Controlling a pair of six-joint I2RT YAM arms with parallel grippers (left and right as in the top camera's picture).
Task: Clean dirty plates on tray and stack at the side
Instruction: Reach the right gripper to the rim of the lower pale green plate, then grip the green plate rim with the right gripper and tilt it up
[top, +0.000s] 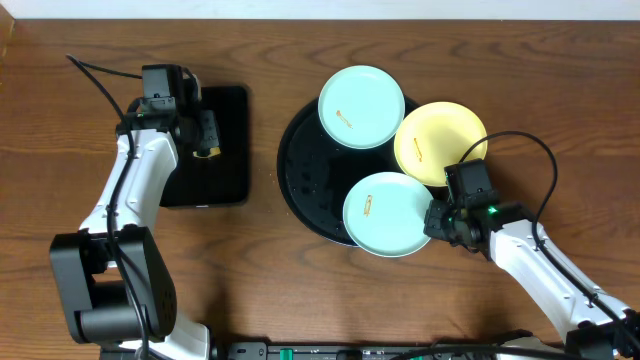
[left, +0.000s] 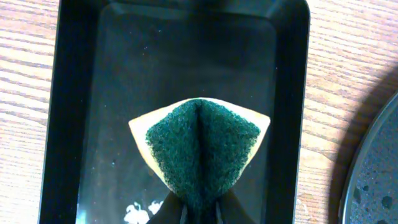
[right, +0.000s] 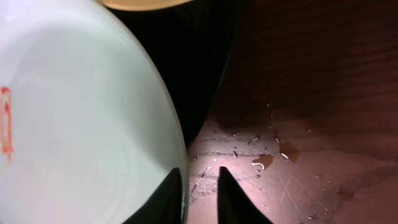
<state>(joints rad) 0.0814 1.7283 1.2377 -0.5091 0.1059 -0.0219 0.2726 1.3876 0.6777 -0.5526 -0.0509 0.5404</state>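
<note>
The large round black tray (top: 303, 170) holds three plates: a mint-blue plate (top: 361, 106) at the back, a pale yellow plate (top: 440, 143) on the right and a mint-blue front plate (top: 388, 213). Each has a small orange-brown smudge. My right gripper (top: 436, 221) sits at the front plate's right rim. In the right wrist view the rim of this plate (right: 81, 124) lies between the nearly closed fingers (right: 199, 171). My left gripper (top: 207, 138) (left: 202, 214) is shut on a folded green and yellow sponge (left: 202, 149) above the small tray.
A smaller rectangular black tray (top: 225, 110) (left: 287, 93) with a few water drops lies at the left, under the sponge. Water drops (right: 267, 162) lie on the wooden table by the round tray's edge (right: 199, 62). The yellow plate's edge (right: 137, 3) shows at the top.
</note>
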